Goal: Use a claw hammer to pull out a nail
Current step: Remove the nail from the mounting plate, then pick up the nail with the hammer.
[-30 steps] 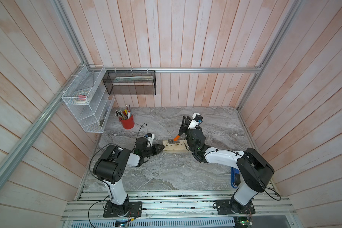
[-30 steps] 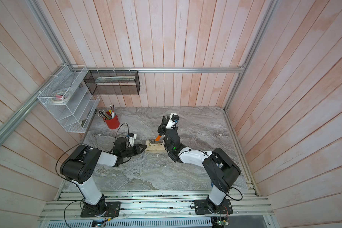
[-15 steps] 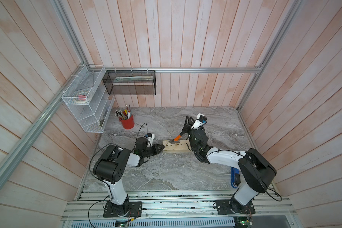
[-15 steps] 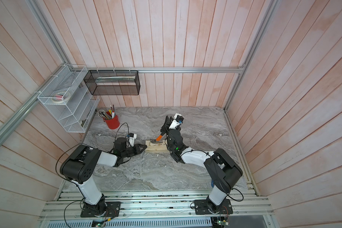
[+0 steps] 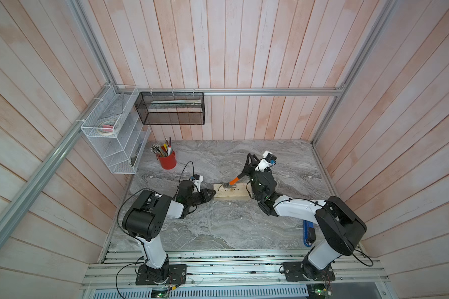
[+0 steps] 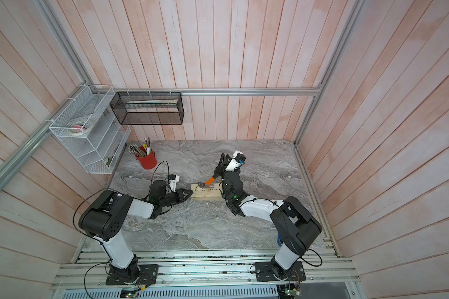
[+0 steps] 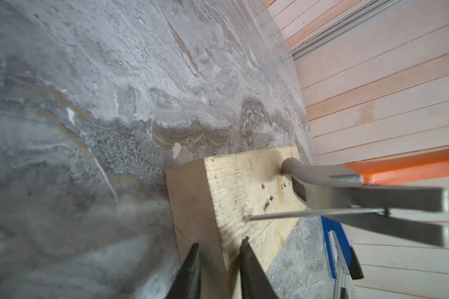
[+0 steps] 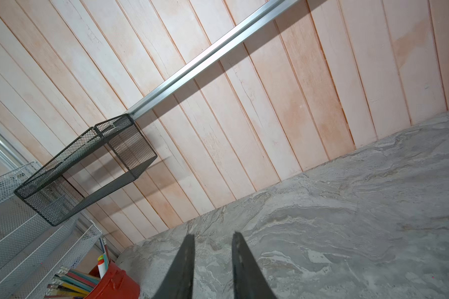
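Left arm extended low over the tabletop; left hand (image 5: pixel 212 192) clamped on the wooden block (image 5: pixel 231 194). Right arm folded, wrist raised; right hand (image 5: pixel 250 157) closed on the claw hammer (image 5: pixel 233 180) handle.

Near half of grey marbled tabletop (image 5: pixel 218 227) lying open between the arms. Centre: pale wooden block (image 5: pixel 231 194) obstructing; left gripper (image 5: pixel 212 192) clamping its left end, right gripper (image 5: pixel 250 158) holding the orange-and-black claw hammer (image 5: pixel 233 180) slanting over it. Far left: red cylindrical pen cup (image 5: pixel 167 161) crowding the corner beside white wire rack (image 5: pixel 114 145). Far right lying open.
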### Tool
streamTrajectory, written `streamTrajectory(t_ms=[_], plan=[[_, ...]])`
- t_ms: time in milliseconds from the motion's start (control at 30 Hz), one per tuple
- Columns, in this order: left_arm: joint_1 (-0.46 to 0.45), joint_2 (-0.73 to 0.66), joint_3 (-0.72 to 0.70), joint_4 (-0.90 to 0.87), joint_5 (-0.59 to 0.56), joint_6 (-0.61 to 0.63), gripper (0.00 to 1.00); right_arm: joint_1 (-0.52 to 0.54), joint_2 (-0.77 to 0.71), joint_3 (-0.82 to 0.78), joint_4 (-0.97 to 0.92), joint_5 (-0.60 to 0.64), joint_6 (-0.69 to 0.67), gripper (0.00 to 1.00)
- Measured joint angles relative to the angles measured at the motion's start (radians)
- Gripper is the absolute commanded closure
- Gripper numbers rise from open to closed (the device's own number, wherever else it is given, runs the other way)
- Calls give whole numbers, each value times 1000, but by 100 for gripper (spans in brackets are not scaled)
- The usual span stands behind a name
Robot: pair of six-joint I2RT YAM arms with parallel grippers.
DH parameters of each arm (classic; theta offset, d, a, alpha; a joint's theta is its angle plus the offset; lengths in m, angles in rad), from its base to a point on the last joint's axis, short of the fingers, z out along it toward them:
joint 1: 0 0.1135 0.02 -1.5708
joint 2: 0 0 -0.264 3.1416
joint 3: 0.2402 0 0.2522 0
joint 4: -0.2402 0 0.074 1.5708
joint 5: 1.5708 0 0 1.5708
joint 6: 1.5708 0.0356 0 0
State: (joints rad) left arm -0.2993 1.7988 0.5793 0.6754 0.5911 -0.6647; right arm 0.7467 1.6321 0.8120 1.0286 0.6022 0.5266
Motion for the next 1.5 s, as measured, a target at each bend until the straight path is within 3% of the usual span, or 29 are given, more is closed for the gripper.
streamTrajectory(t_ms=[433,733,900,1500], plan=[[0,-60,-56,-11,4,36,73,-24,-36,-45,-14,-29,58,100],[-14,-206,-133,13,15,116,71,-45,-42,101,-246,-114,-50,100],[-90,-269,-119,-8,-3,234,62,-49,-42,211,-396,-166,-94,100],[-246,-206,-3,-101,-132,565,57,-49,-101,249,-627,-275,-108,100]])
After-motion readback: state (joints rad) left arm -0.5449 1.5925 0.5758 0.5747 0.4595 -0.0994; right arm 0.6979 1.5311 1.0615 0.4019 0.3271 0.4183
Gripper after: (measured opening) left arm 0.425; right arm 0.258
